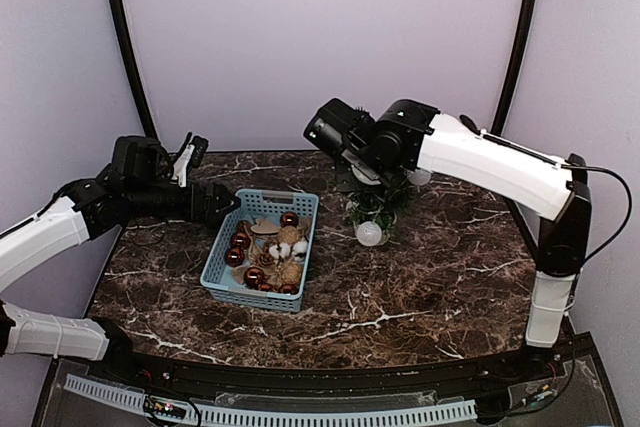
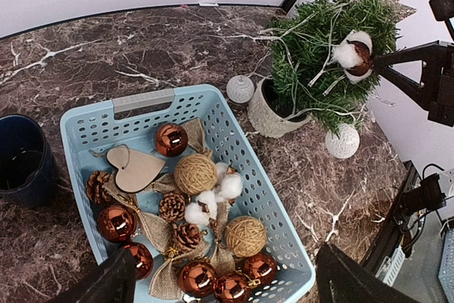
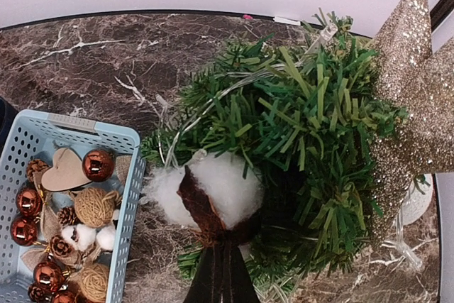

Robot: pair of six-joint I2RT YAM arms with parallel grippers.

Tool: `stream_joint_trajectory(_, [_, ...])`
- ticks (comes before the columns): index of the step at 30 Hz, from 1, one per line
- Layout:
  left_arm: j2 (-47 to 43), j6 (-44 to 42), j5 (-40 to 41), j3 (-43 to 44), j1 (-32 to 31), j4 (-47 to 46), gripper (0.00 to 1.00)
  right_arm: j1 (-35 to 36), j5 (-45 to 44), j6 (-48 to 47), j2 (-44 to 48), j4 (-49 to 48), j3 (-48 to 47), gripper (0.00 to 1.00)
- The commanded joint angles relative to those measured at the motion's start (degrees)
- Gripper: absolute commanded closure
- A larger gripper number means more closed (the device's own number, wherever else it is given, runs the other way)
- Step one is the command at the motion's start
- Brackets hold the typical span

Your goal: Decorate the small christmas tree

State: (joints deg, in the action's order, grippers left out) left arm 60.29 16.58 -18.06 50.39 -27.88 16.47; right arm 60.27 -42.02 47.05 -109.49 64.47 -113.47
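Cotton boll [image 3: 230, 188]: clamped in right tool [image 3: 221, 260], pressed among small christmas tree [image 3: 305, 125] branches to lodge.
Left tool [image 1: 228, 207]: wide above basket [image 2: 71, 140], likely for next ornament.

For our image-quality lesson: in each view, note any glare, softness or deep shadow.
Top external: soft, even light; the small christmas tree sits shaded under the right arm. Left wrist: sharp, bright glints on the copper baubles. Right wrist: the close cotton boll looks washed-out and slightly soft; the right gripper is a dark silhouette.
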Motion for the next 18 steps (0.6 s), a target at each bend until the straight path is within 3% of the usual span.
stream_joint_trajectory(1, [-1.39,-1.49,0.90,-1.29,0.45,-0.93,0.10,-0.59,-3.74,1.96,-1.29,3.44,-3.08,1.00])
stream_joint_trajectory(18, [-0.97,-1.55,0.83,-2.95,1.00,-1.88,0.10,-0.76,-2.68,0.33,-1.31,2.07,-4.76,1.00])
